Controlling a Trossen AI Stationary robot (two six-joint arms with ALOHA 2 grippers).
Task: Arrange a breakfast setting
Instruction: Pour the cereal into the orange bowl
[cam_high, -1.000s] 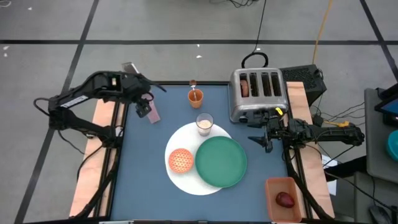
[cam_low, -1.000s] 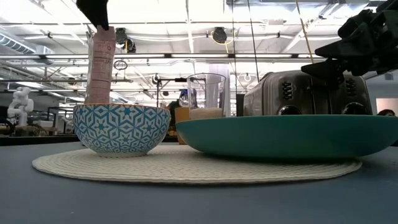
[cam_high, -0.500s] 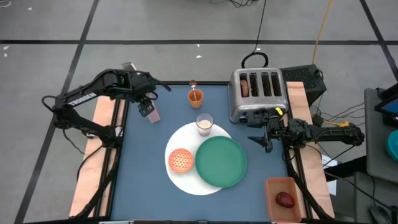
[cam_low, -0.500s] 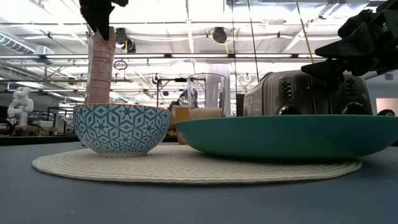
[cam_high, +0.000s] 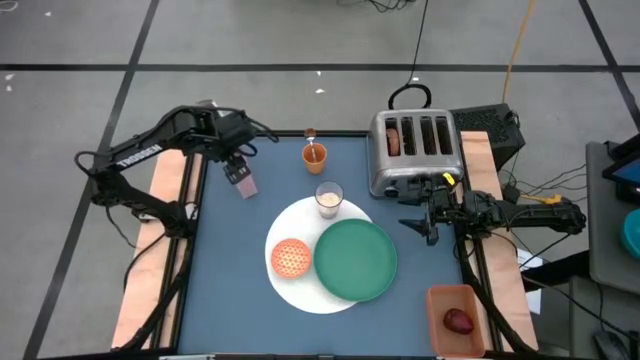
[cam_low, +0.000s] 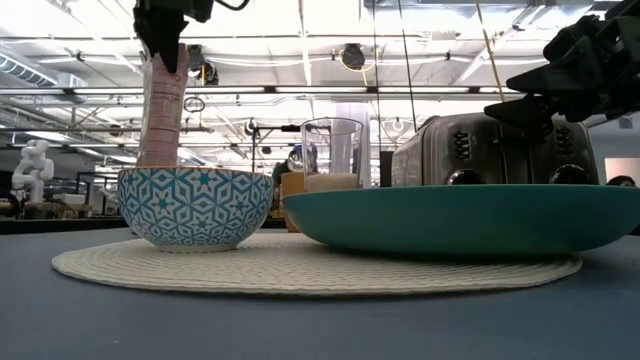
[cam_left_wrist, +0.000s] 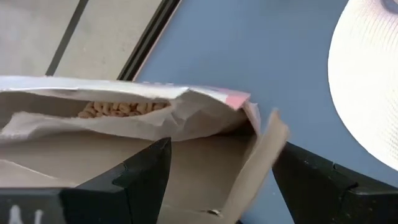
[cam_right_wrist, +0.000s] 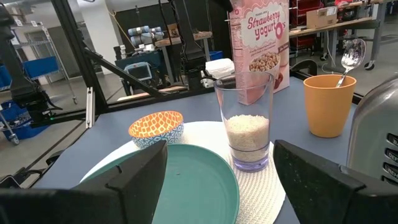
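I take the white round plate (cam_high: 300, 286) as my landmark. On it sit the green plate (cam_high: 355, 259) on the toaster-facing side and the small patterned bowl (cam_high: 291, 257) on the side away from the toaster, with the glass of pale dry grains on its far rim, so the eating things are already grouped and within reach of a pour. Beyond the glass the orange cup (cam_high: 314, 154) holds the spoon (cam_right_wrist: 348, 57). Well off the plate's far left corner the pink cereal box (cam_high: 240, 179) stands upright with its top flaps open, and my left gripper (cam_high: 237, 160) sits at that open top, fingers spread wide with the box mouth between them; I cannot tell if they bite yet. I judge this a grasp from above, to tip cereal into the bowl. My right gripper (cam_high: 432, 218) waits open between plate and toaster (cam_high: 415, 150). The dark-red fruit (cam_high: 458, 320) lies in the tan bin (cam_high: 436, 300), near the plate's right.
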